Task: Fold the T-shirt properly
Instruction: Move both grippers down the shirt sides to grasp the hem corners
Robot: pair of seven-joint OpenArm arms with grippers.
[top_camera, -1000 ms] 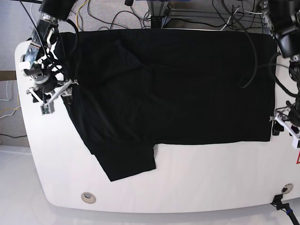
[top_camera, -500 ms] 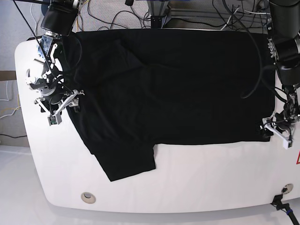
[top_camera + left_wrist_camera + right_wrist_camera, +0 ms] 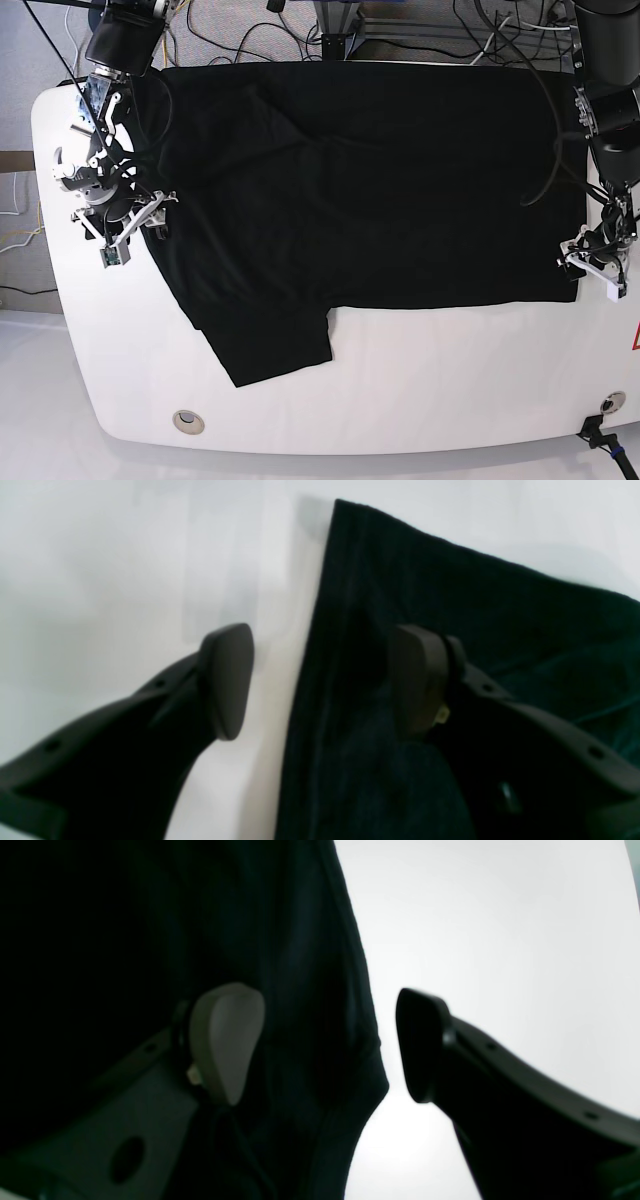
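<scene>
The T-shirt [image 3: 370, 180] lay flat; its edges at three and nine o'clock sat between the wide-apart fingers of the left gripper [image 3: 588, 268] and right gripper [image 3: 135, 225].

The T-shirt [image 3: 380, 180] is matt black cloth, finely ribbed; the table [image 3: 420, 390] is smooth, glossy white.

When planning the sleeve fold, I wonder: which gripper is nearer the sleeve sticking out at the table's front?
Right. The right gripper straddles the T-shirt edge close by the sleeve; the left gripper straddles the hem at the far opposite side.
</scene>
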